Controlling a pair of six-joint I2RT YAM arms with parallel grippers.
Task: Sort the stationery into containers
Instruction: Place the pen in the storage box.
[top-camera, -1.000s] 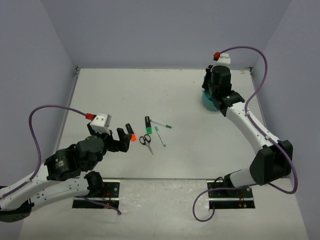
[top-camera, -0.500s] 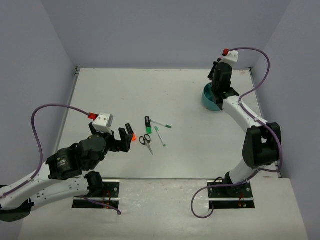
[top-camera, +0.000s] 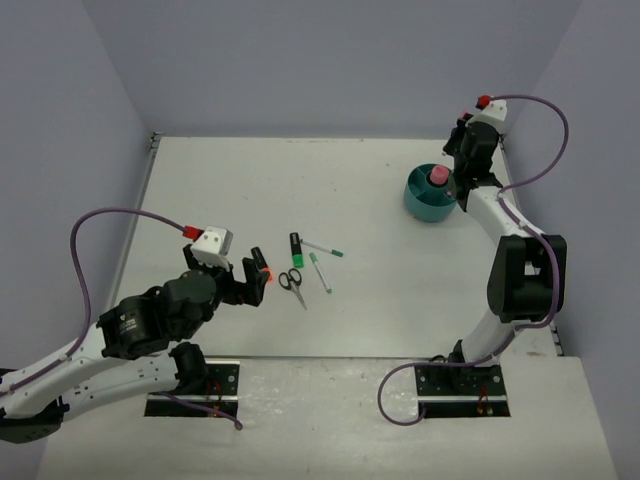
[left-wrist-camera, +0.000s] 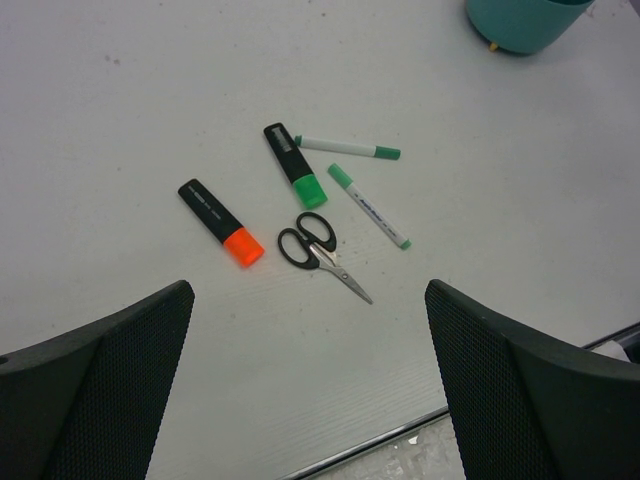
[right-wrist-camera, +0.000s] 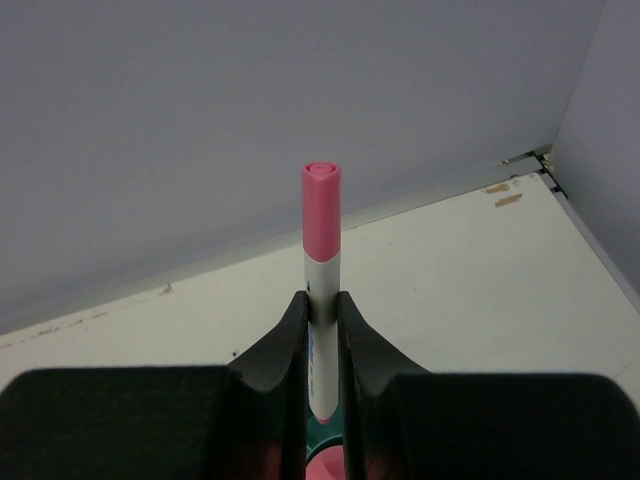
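My right gripper is shut on a thin white pen with a pink cap, held upright just above the teal organizer at the far right. A pink-topped item stands inside the organizer. My left gripper hangs open and empty above the table, on the near side of the loose stationery. That stationery is an orange highlighter, a green highlighter, black-handled scissors and two white pens with green caps.
The back wall and right wall stand close behind the organizer. The table's near edge runs just below my left fingers. The right arm rises along the table's right side.
The right arm has swung back and slightly to the right, uncovering the pink-topped item inside the organizer. The left arm has crept slightly toward the stationery.
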